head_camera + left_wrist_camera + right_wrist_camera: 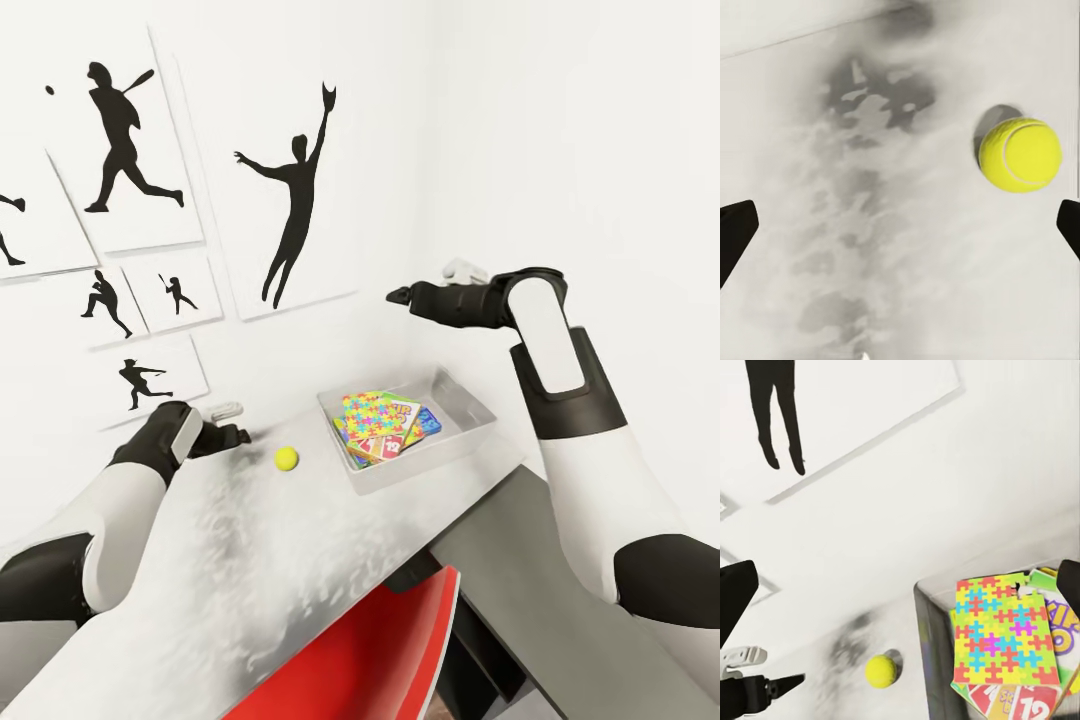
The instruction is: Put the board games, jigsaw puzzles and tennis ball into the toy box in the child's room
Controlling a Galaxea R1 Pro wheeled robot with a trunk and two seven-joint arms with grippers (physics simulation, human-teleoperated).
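The tennis ball (286,458) is seen just beside the empty, spread left end effector (238,434), toward the toy box (478,409).

In the right wrist view, a red board game box (1009,703) in the toy box (921,607) carries the white number "12" near its corner, with a fainter white mark beside it too blurred to read. It lies just under the jigsaw puzzle (997,630), below and ahead of the right gripper. Beside the puzzle, a yellow-green box (1055,624) bears large purple letters, partly cut off and not legible. In the head view the same boxes show print too small to read.
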